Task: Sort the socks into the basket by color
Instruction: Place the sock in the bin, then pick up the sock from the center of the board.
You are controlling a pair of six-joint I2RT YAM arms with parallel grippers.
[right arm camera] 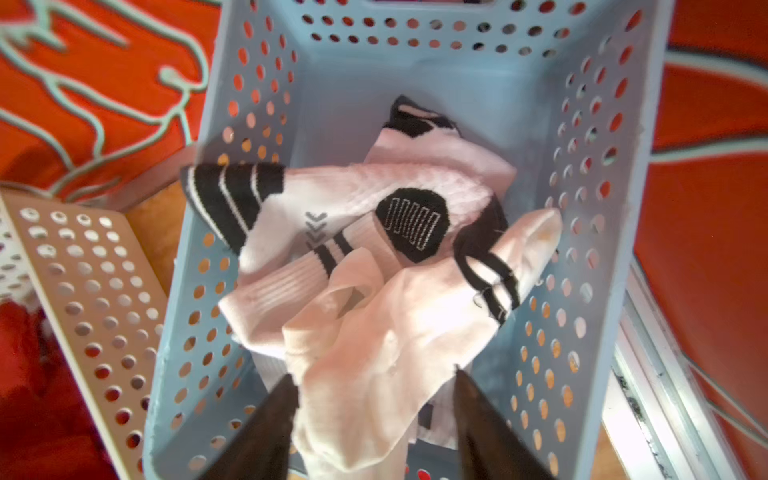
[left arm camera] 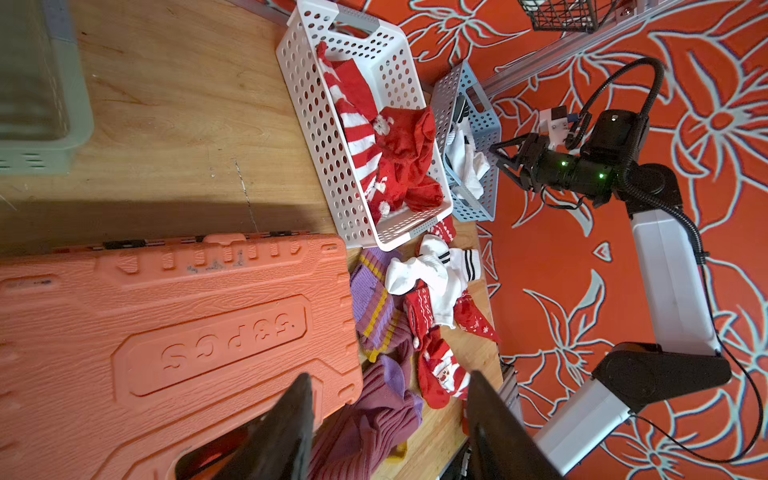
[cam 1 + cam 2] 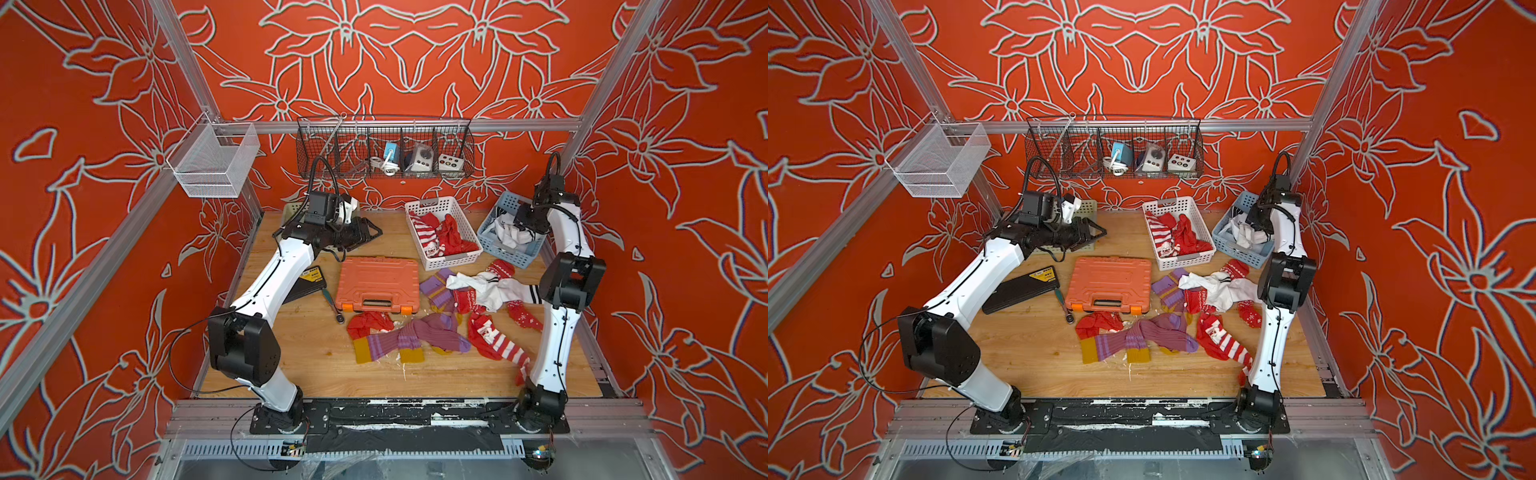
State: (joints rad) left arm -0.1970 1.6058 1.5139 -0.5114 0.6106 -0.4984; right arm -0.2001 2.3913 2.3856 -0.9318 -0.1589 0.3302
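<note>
Roughly, purple socks [image 3: 409,336] stretch side to side across the table [image 3: 311,370].

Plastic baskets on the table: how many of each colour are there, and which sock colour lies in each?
White basket: 1, holding red socks
Blue basket: 1, holding white socks
Green basket: 1, contents too blurred to tell
Total: 3 baskets
</note>
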